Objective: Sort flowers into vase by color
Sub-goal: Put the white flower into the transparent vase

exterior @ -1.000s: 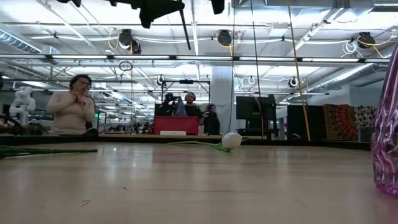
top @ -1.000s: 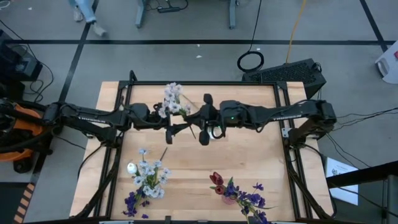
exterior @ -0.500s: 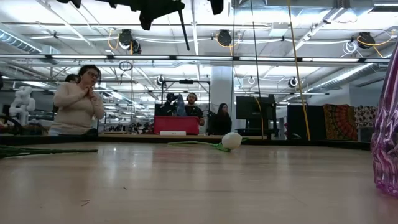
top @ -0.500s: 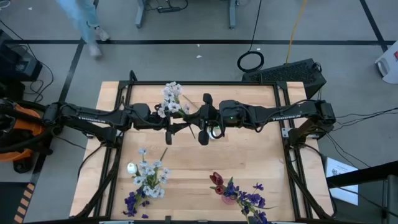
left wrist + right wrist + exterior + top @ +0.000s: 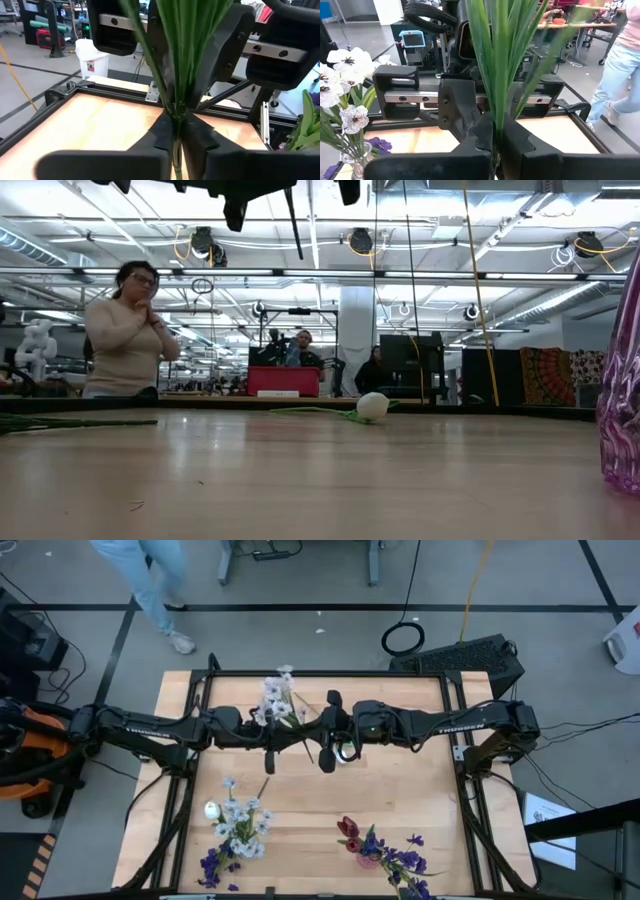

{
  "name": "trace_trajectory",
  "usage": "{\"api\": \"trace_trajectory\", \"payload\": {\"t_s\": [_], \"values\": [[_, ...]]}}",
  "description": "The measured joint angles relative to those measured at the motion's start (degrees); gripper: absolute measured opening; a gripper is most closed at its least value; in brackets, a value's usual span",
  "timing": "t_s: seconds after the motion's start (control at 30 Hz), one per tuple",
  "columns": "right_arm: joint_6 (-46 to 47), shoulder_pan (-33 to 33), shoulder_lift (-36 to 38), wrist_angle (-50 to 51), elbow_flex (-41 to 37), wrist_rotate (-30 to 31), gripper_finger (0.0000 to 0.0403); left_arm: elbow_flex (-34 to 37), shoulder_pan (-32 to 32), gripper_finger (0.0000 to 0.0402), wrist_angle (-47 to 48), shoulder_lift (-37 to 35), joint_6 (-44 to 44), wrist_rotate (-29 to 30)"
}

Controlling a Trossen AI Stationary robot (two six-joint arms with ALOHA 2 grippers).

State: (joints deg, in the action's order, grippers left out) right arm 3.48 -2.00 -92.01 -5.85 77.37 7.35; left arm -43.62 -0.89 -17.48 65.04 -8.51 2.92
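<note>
Mid-worktop handover: left gripper point(image 5: 175, 131) and right gripper point(image 5: 495, 131) both clamped on one flower's point(image 5: 278, 698) stem, held aloft; next, one likely releases before vase placement.

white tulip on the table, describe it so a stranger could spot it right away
Start at the wooden table and look to its middle, under the tip of the right arm. The white tulip lies flat there on its green stem, clearer in the low view. Unlike the flowers standing in vases along the near edge, it is one closed white bud lying alone.
</note>
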Motion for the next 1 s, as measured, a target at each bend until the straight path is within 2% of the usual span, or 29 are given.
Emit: {"api": "trace_trajectory", "payload": {"t_s": [0.17, 0.37, 0.47, 0.57, 0.67, 0.9, 1.0], "values": [[3.18, 0.00, 0.00, 0.23, 0.02, 0.03, 0.0026, 0.00, 0.00, 0.0010, 0.13, 0.00, -0.05, -0.36], [3.38, 0.00, 1.53, 2.04, 0.02, -0.23, 0.0079, 0.00, 0.05, 0.0007, 0.49, -0.46, -0.03, -0.15], [3.38, 0.20, 4.19, 6.13, 0.00, 0.16, 0.0104, 0.06, 0.12, 0.0006, 1.32, -1.83, -0.01, 0.14], [4.70, 0.22, 7.70, 12.96, 0.06, 0.35, 0.0121, 0.00, 0.26, 0.0006, 4.21, -4.31, 1.17, 0.37], [10.07, 0.17, 11.14, 22.16, 0.04, 0.34, 0.0127, 0.09, 0.39, 0.0005, 7.76, -7.84, 3.00, 1.58], [22.47, -0.08, 18.08, 44.29, 0.06, 0.98, 0.0118, 0.02, 0.41, 0.0005, 17.58, -18.71, 7.17, 7.09], [29.13, -1.20, 19.92, 54.07, 0.04, 4.94, 0.0109, 0.00, 0.21, 0.0005, 24.31, -24.06, 6.45, 8.29]]}}
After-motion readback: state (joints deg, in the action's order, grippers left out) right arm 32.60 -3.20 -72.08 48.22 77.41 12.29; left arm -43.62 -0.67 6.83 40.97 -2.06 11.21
